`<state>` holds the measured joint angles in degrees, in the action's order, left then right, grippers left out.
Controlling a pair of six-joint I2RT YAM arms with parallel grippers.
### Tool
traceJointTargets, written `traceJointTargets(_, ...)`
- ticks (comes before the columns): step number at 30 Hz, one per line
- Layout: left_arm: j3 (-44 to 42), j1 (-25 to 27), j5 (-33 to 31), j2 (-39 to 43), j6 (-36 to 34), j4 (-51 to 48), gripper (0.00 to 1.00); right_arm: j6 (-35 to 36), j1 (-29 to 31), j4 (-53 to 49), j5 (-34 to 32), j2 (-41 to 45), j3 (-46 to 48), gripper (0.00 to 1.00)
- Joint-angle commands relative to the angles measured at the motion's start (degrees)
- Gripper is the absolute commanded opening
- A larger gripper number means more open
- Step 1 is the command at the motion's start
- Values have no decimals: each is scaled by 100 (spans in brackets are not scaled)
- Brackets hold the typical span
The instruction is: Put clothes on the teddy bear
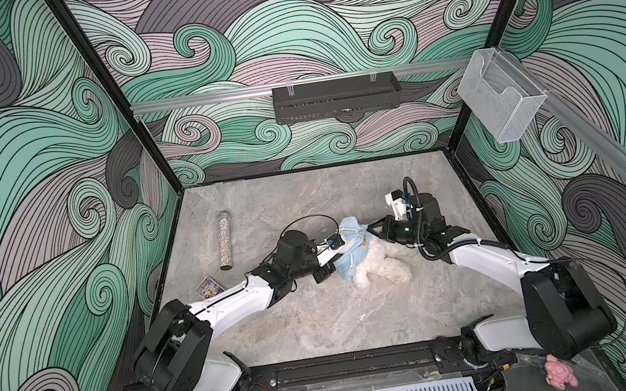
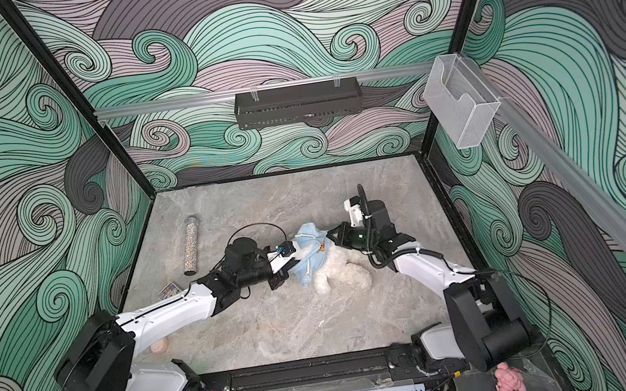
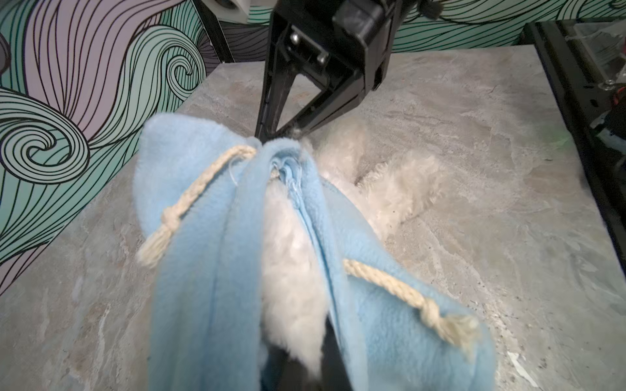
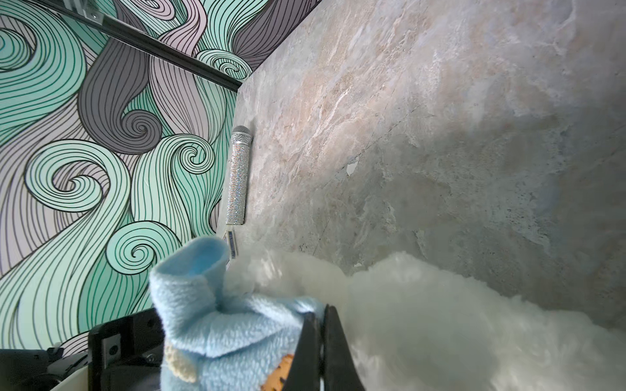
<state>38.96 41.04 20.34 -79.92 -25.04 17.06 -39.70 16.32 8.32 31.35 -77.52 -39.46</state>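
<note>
Status: teddy bear [image 1: 381, 270] lies on tabletop [image 1: 321, 321] w/ blue hoodie [image 1: 348, 258] over upper body. L gripper [image 1: 334, 268] & R gripper [image 1: 370, 231]: jaws pressed together, each pinching hoodie fabric, opp. sides.

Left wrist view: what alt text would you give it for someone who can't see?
A light blue hoodie with cream drawstrings, partly pulled over a fluffy white teddy bear, fills this close-up. At its far end the black right gripper is shut, pinching the fabric. Everything lies on a grey marbled table.
</note>
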Motion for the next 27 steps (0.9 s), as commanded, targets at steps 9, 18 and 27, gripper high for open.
traceJointTargets(9,-597,12,-232,439,775,341,0,1684,239,-731,-577,-145,-344,11)
traceJointTargets(18,-451,10,-223,267,693,245,0,2978,1178,-1513,-1662,1244,-366,38)
traceJointTargets(27,-364,10,-181,235,657,79,0,3834,2717,-1530,-3299,907,-834,49)
